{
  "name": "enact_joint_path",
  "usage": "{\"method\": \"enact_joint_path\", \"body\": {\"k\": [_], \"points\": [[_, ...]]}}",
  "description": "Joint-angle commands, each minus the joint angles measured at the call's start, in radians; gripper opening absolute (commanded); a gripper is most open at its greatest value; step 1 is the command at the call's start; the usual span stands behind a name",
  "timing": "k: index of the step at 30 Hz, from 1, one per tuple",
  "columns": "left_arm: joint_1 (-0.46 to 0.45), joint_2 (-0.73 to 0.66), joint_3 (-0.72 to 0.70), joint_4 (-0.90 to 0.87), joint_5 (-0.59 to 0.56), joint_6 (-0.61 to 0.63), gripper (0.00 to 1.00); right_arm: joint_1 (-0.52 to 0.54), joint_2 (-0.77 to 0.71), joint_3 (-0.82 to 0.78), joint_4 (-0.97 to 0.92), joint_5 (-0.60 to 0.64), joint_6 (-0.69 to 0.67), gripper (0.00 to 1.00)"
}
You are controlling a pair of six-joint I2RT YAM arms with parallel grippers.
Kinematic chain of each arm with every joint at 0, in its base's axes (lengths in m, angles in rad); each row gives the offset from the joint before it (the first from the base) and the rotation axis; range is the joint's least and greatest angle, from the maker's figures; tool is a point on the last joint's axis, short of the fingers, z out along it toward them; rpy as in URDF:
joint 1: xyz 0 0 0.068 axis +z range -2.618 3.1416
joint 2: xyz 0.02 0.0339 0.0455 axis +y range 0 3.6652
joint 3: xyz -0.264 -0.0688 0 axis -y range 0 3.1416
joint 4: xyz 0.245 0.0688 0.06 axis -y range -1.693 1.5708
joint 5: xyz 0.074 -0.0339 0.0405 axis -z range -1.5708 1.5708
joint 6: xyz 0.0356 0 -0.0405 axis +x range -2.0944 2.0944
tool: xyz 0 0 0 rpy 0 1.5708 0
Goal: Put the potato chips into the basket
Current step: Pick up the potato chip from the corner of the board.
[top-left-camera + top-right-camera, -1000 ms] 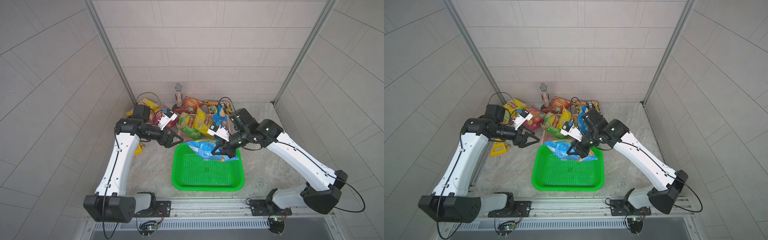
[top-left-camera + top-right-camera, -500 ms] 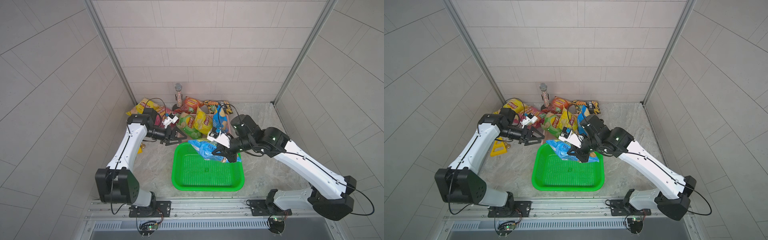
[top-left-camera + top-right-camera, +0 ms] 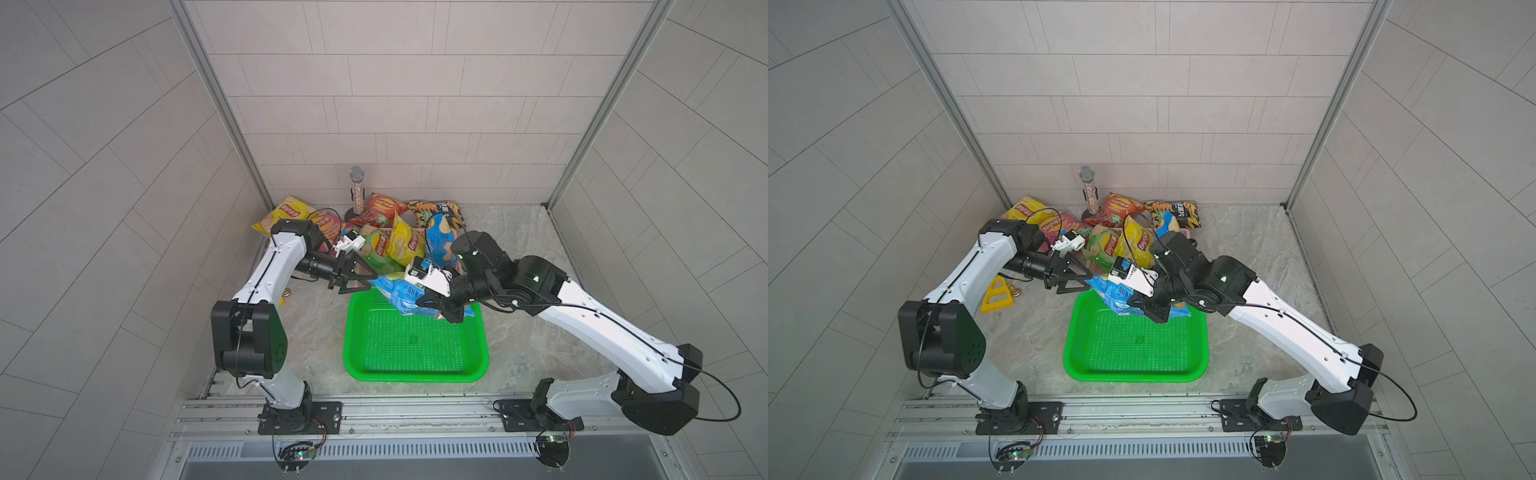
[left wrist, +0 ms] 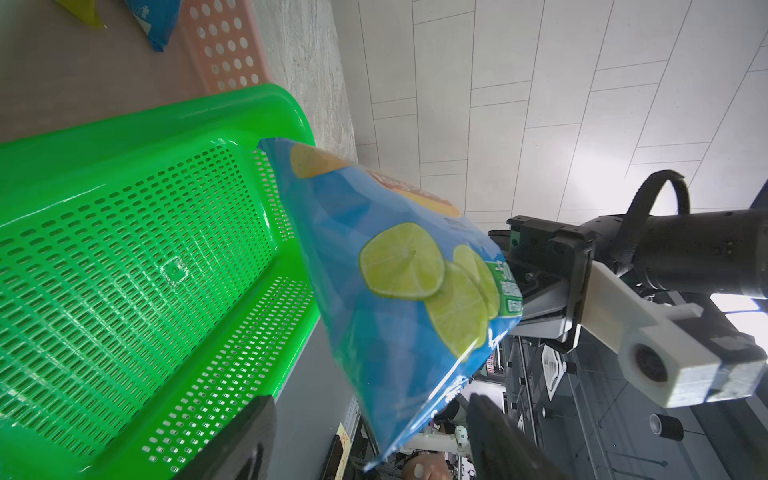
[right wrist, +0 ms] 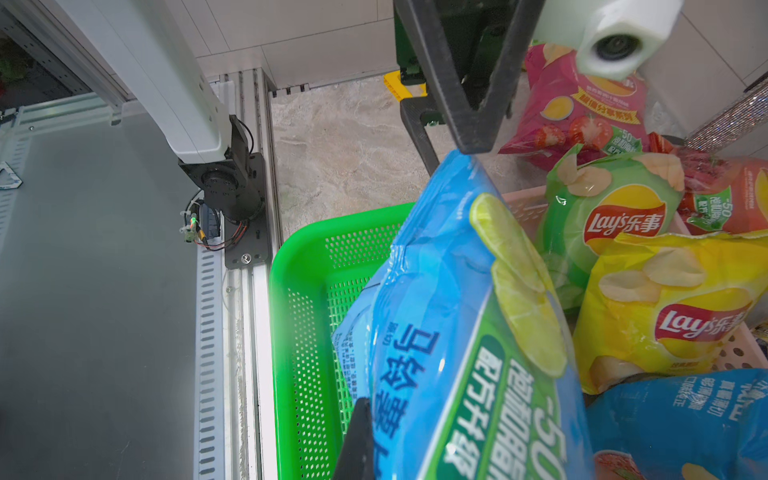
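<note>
Jaws of the left gripper (image 3: 371, 281) stand apart, a little less spread than a second ago, straddling the free end of the light-blue lime bag (image 3: 392, 291) at the far left corner of the green basket (image 3: 415, 376). In the left wrist view the bag's sealed edge hangs between the two black fingers (image 4: 249, 436) without being pinched. The right gripper (image 3: 434, 307) stays clamped on the bag's other end, over the basket's far rim. The bag hangs tilted above that far edge, off the mesh floor, much as it did a second ago; whether its lower corner touches the rim I cannot tell. Since then the left arm (image 3: 270, 270) has swung its elbow down to the basket's near-left side and pushed its gripper up against the bag. The remaining potato chips (image 3: 405, 245) lie heaped behind the basket, with the glittery microphone (image 3: 356, 191) standing beyond them.
</note>
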Motion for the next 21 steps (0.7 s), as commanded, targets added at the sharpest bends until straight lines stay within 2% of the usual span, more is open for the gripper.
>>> {"method": "enact_joint_path", "body": {"k": [1,10,21], "points": [[-0.01,-0.012,0.021,-0.175,0.042,0.058,0.75,0.012,0.012,0.034,0.027,0.026,-0.024,0.0],[-0.018,-0.011,0.004,-0.175,0.038,0.072,0.6,0.028,0.027,0.037,0.068,0.021,-0.026,0.0],[-0.019,-0.026,0.004,-0.176,0.039,0.102,0.15,0.033,0.025,-0.001,0.076,0.043,-0.02,0.0]]}}
